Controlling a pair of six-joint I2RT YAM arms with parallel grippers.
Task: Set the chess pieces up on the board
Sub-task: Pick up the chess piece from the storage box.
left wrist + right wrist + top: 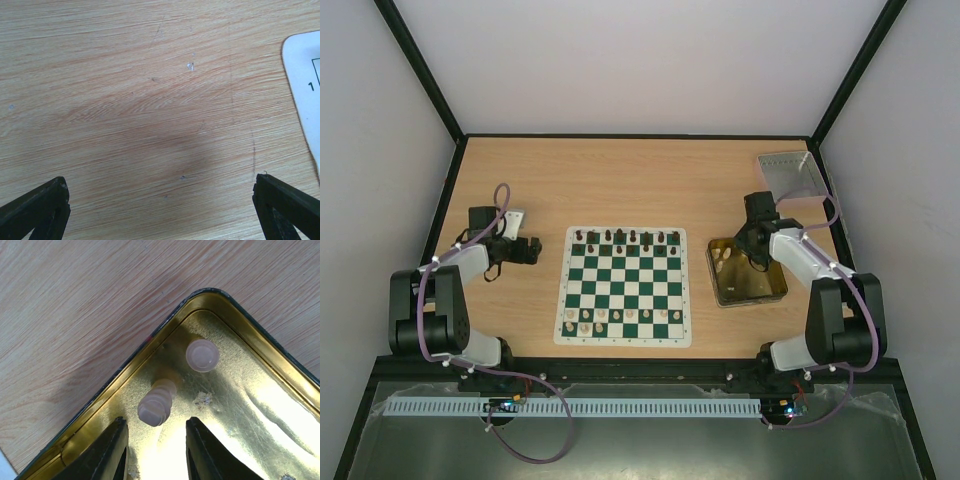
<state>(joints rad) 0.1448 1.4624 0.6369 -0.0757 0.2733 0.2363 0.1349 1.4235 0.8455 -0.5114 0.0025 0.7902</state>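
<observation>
The top view shows the board point(625, 285) in the middle of the surface point(520, 180), with dark chess pieces point(625, 237) along its far row and light ones nearer, all too small to name. The right wrist view shows two cream pieces point(202, 355) in a corner of the gold tin point(150, 347), one just ahead of the right hand point(156, 426), whose jaws stand partly apart with nothing between them. The left hand point(160, 190) gapes wide over bare wood just left of the board's white border, its fingers cut off by the frame.

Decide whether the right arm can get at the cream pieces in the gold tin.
Probably yes: its fingers are parted over the open tin, just short of one cream piece, with nothing in the way.
</observation>
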